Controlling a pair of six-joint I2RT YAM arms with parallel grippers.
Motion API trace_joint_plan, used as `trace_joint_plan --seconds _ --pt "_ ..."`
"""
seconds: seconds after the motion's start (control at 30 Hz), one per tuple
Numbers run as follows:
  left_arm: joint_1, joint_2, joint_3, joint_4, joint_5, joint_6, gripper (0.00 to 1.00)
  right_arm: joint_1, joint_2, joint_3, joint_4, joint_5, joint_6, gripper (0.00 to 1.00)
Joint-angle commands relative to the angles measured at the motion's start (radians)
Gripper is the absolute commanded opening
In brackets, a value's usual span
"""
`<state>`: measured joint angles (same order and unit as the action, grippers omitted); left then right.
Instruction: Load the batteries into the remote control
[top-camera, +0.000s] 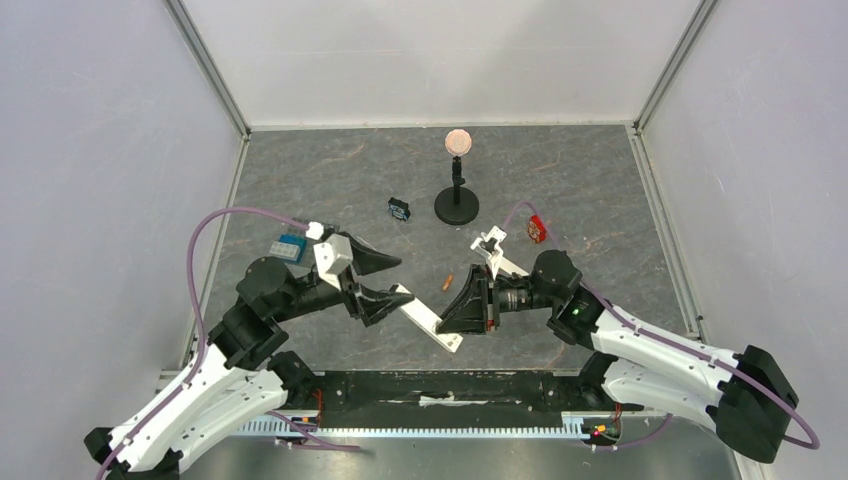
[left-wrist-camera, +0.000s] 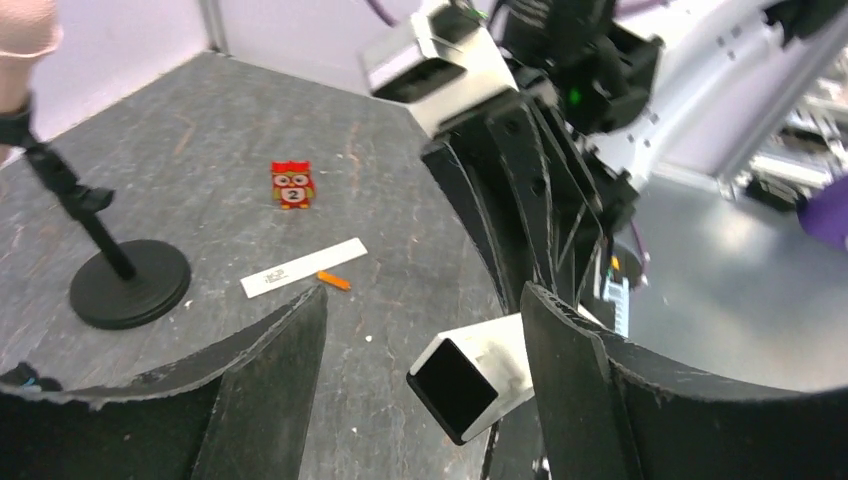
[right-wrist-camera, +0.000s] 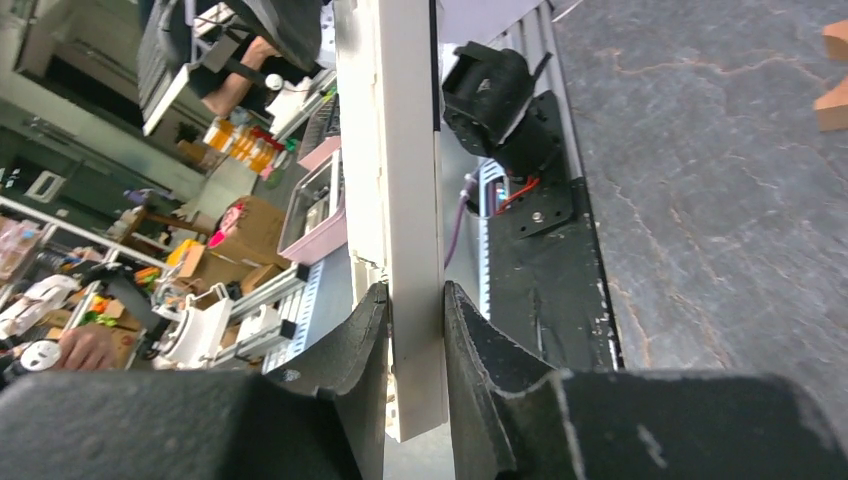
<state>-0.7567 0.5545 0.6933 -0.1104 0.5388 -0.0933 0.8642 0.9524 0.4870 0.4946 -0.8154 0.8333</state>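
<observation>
White remote control (top-camera: 430, 322) is pinched in the right gripper (right-wrist-camera: 415, 300), one end below the spread left gripper (left-wrist-camera: 425, 300); a battery (left-wrist-camera: 334, 281) lies just beyond both; fetching it seems next, needing a fine pinch

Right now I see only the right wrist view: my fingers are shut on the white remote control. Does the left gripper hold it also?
Observer: No. The left gripper is open; its fingers stand above one end of the remote control without clamping it.
Operator: I see no battery here. Where is one?
Observer: One battery lies loose on the table, just beyond the remote control. I find no second one in any view.
Operator: Does anything stand behind it?
Observer: Yes, a black stand with a pink disc on top stands further back.
</observation>
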Motion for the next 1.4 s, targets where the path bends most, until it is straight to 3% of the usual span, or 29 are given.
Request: trace_joint_plan --seconds 0.0,0.23,0.4,0.53,0.7,1.07,1.37 --pt "0.004 -0.031 -0.024 0.106 -0.229 -0.191 0.77 0.006 -0.033 0.071 -0.130 0.114 -0.111 0.00" --pt "0.003 -0.009 -0.024 0.115 -0.530 -0.490 0.78 0.006 -0.056 0.080 -0.152 0.253 -0.125 0.00" --pt "0.003 -0.005 0.051 -0.036 -0.651 -0.660 0.78 0.005 -0.075 0.087 -0.192 0.390 -0.130 0.00" --pt "0.003 -0.010 0.022 0.003 -0.617 -0.758 0.79 0.006 -0.074 0.086 -0.188 0.468 -0.089 0.00" --pt "0.003 0.054 -0.017 0.033 -0.544 -0.777 0.76 0.005 -0.049 0.077 -0.126 0.482 -0.024 0.00" --pt "0.002 0.181 -0.107 0.287 -0.396 -0.835 0.70 0.006 -0.014 0.066 -0.032 0.447 0.093 0.00" --pt "0.002 0.191 -0.164 0.380 -0.364 -0.894 0.50 0.005 0.020 0.059 -0.022 0.446 0.133 0.00"
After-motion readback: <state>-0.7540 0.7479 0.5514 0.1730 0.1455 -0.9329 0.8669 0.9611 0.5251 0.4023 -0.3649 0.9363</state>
